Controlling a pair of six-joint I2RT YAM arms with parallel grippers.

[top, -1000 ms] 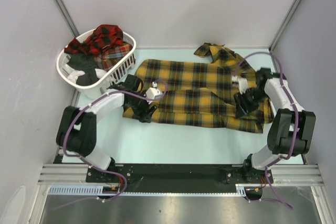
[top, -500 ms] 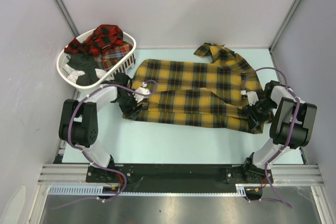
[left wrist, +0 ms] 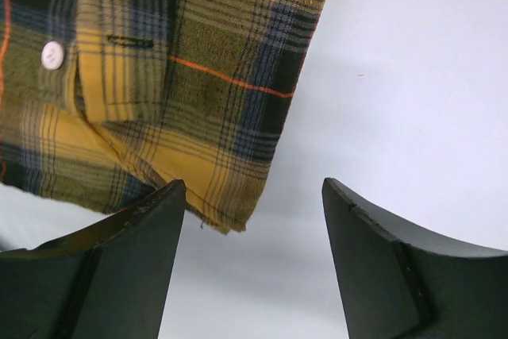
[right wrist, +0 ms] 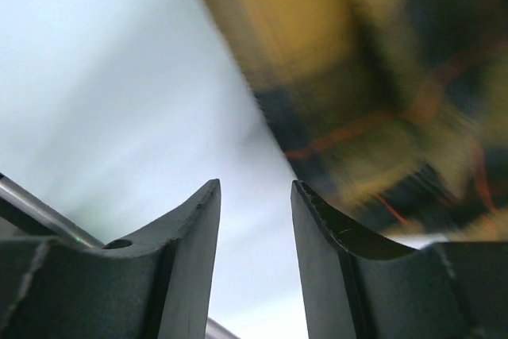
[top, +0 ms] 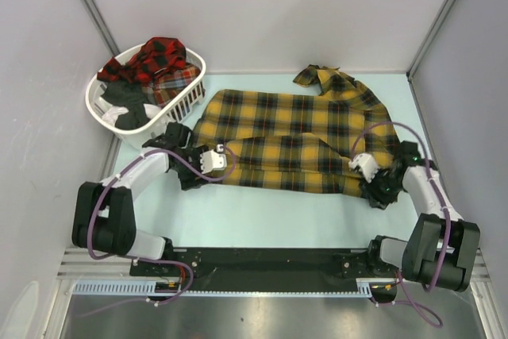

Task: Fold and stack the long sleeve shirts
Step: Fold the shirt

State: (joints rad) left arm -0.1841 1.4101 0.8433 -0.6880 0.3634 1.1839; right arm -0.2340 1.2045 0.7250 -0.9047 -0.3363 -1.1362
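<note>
A mustard-yellow plaid shirt (top: 294, 132) lies spread across the table, a sleeve sticking out at the far right, folded lengthwise. My left gripper (top: 189, 176) is open and empty at the shirt's near left corner; in the left wrist view that corner (left wrist: 230, 204) lies just beyond my left finger, with bare table between the jaws. My right gripper (top: 379, 194) is open and empty at the shirt's near right corner; the blurred fabric (right wrist: 381, 77) fills the upper right of the right wrist view. Red-and-black plaid shirts (top: 163, 57) lie piled in a basket.
A white laundry basket (top: 111, 117) with clothes stands at the far left, close behind my left arm. Grey walls (top: 460, 85) close in the table on three sides. Pale table surface (top: 278, 220) shows in front of the shirt.
The left gripper has moved left and the right one toward the near edge, to the shirt's near left and near right corners. The shirt stays flat.
</note>
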